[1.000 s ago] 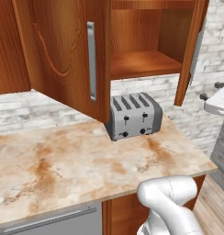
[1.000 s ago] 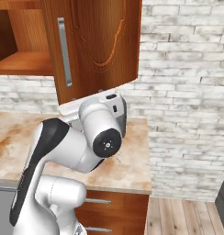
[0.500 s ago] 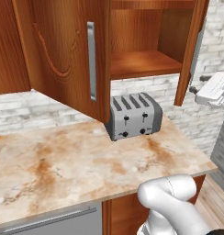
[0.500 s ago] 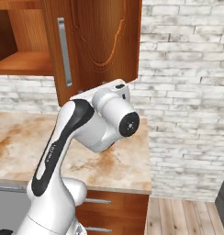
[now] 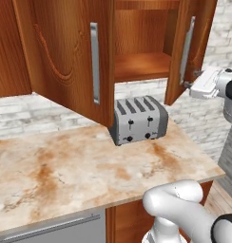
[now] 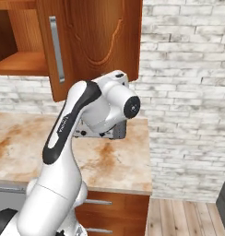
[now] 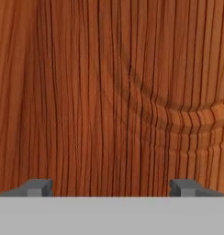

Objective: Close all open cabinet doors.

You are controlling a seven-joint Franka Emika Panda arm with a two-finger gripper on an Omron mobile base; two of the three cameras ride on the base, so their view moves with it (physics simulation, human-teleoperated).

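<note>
Two cabinet doors stand open over the counter. In the left base view the left cabinet door (image 5: pixel 61 52) swings out toward me, its silver handle (image 5: pixel 94 61) facing front. The right cabinet door (image 5: pixel 198 33) also stands out from the open shelf (image 5: pixel 139 64). My gripper (image 5: pixel 191 79) is open and empty, just beside that door's outer face near its lower edge. In the hand view both fingertips (image 7: pixel 40 187) stand wide apart, close to the carved arch of the right cabinet door (image 7: pixel 132 92). In the right base view my arm (image 6: pixel 73 120) rises in front of the same door (image 6: pixel 100 37).
A silver toaster (image 5: pixel 138 119) stands on the marble counter (image 5: pixel 65 175) below the open cabinet. A brick wall (image 6: pixel 188 92) runs to the right of the cabinet. The counter ends at the right, with wooden floor (image 6: pixel 188 221) beyond it.
My arm has risen and the hand has moved up and to the left, closer to the right cabinet door's outer face. The right cabinet door has swung partly closed; the left door has not moved.
</note>
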